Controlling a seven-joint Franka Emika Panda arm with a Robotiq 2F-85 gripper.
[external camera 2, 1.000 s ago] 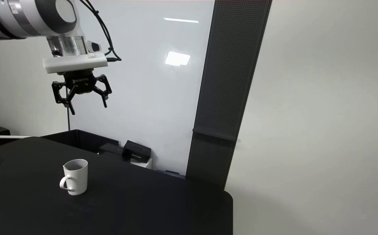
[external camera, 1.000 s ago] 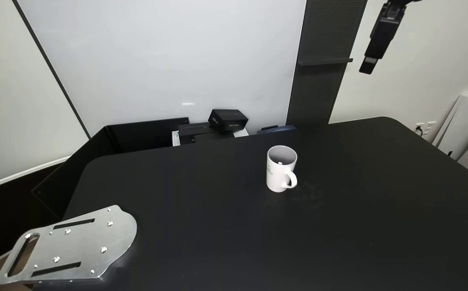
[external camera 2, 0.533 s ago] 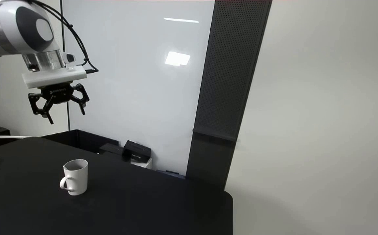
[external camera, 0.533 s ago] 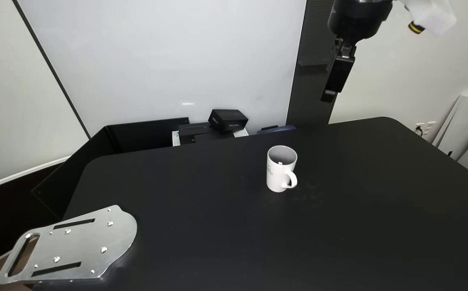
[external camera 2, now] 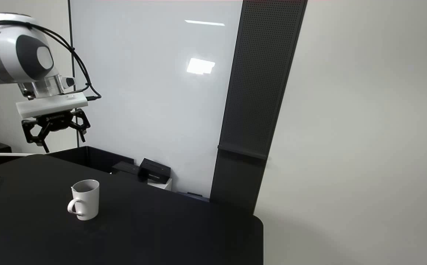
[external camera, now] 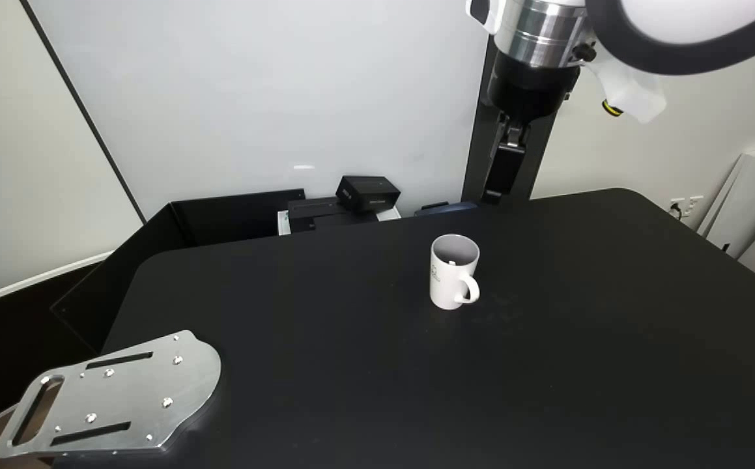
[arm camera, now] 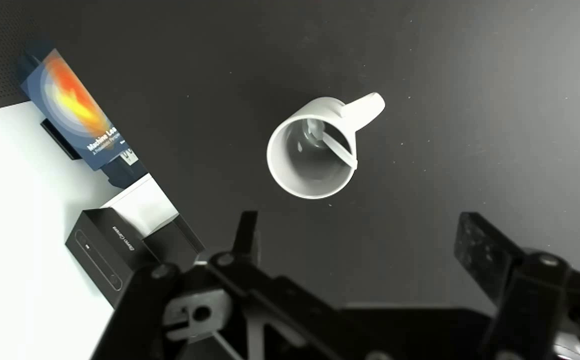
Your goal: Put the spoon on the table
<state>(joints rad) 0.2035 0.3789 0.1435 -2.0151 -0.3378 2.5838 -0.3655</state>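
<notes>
1. Gripper (external camera 2: 65, 146) stands wide, its fingertips (arm camera: 475, 240) well apart, with the black table (external camera: 351, 365) showing through the gap in the wrist view; it hangs higher than the mug (external camera 2: 89, 202) and well apart from it.
2. Both fingertips point down; in the wrist view the mug shows beyond the gap between them, within its span.
3. Arm (external camera 2: 18, 60) runs above the mug's level: in an exterior view its last big link reaches across nearly level, then the wrist (external camera 2: 45, 87) bends down to the gripper, leaning off vertical in that picture.
4. White bar (external camera 2: 51, 105) crosses just above the gripper, one end looking lower; black cables (external camera 2: 72, 50) arch over the arm and come down to the other end.
5. Spoon (arm camera: 339, 149) leans inside the mug, its lower end at the bottom and its handle tip against the rim, on the side of the mug's handle.
6. Mug stands upright on the table.
7. Metal plate (external camera: 129, 391) lies well apart from the mug; black box (external camera: 367, 193) sits beyond the mug, past the table's edge.
</notes>
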